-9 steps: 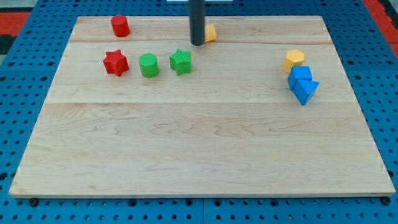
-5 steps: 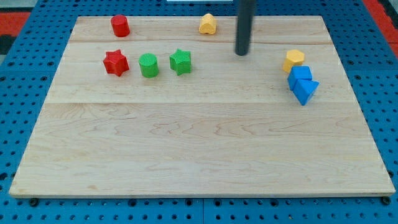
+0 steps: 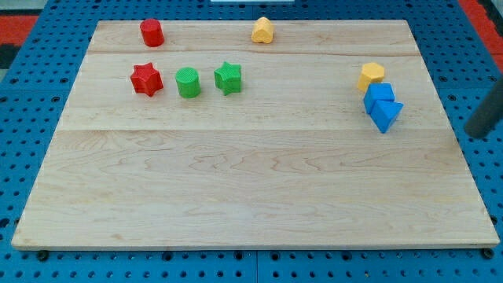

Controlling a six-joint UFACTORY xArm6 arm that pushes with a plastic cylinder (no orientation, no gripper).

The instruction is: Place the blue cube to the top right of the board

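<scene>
The blue cube [image 3: 380,95] lies near the board's right edge, touching a blue triangular block [image 3: 387,115] just below it and a yellow hexagonal block [image 3: 372,75] just above it. My rod enters at the view's right edge, and my tip [image 3: 476,135] is off the board's right side, to the right of and slightly below the blue blocks, apart from them.
A red cylinder [image 3: 152,32] and a yellow block [image 3: 262,31] lie along the board's top. A red star [image 3: 146,79], a green cylinder [image 3: 188,82] and a green star [image 3: 228,78] form a row at upper left. The wooden board [image 3: 251,189] rests on a blue pegboard.
My tip has swept from the top middle beside the yellow block to the right and down, past the board's right edge. Only that yellow block has moved, slightly up.
</scene>
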